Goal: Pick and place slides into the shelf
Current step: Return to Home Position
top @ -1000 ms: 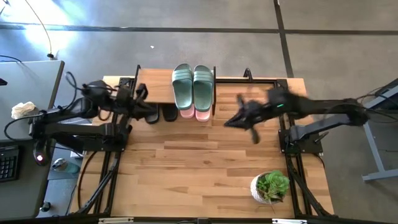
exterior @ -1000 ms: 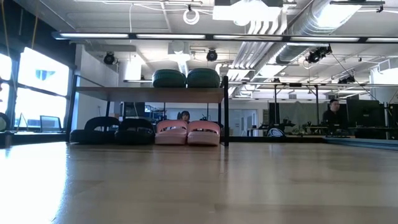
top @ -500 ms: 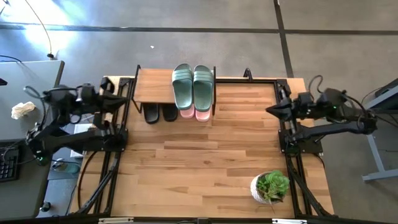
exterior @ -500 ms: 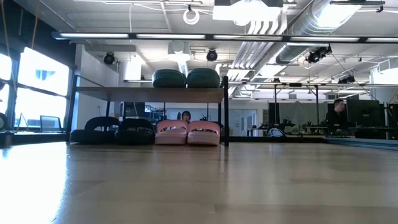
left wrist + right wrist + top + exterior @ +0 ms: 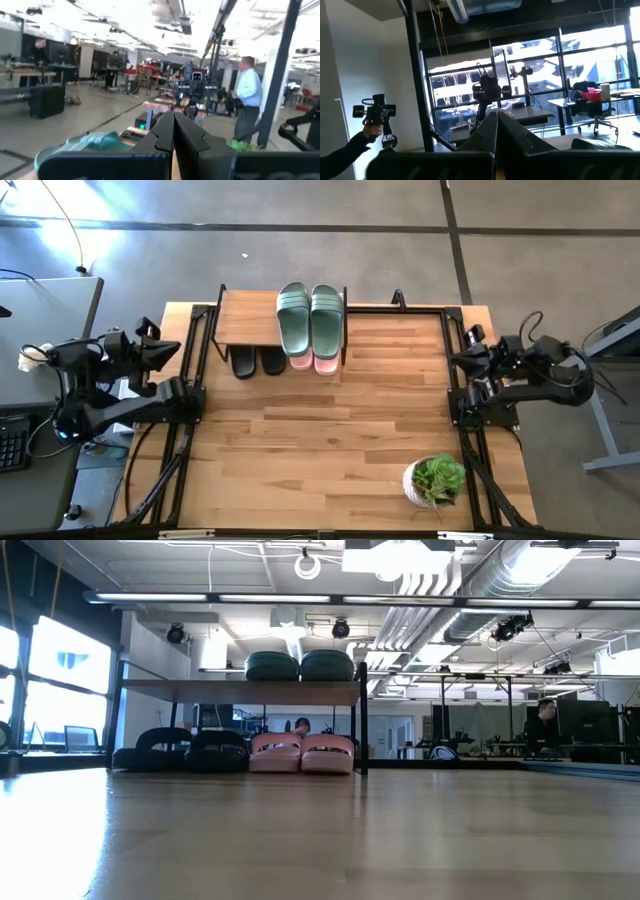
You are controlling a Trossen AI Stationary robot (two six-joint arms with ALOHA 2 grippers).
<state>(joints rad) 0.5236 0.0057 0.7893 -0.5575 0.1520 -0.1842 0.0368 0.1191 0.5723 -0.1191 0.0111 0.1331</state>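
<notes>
Open workshop hall with exposed ceiling ducts (image 5: 500, 570) and a grey concrete floor (image 5: 300, 240); a person (image 5: 543, 720) sits among desks far behind. The wooden table (image 5: 330, 460) carries, at its far edge, the shelf (image 5: 248, 318), a light plank on a thin black frame. A potted plant (image 5: 437, 480) stands near the table's front right corner, well apart from the shelf.

Slides: the green pair (image 5: 310, 315) lies side by side on the right end of the plank. The pink pair (image 5: 300, 753) rests on the table directly beneath it. The black pair (image 5: 190, 750) sits just beside the pink pair, under the plank's left part.

Left gripper (image 5: 172, 346): drawn back over the table's left edge, jaws closed on each other in the left wrist view, holding nothing. Right gripper (image 5: 463, 361): drawn back at the table's right edge, jaws likewise pressed together and empty.
</notes>
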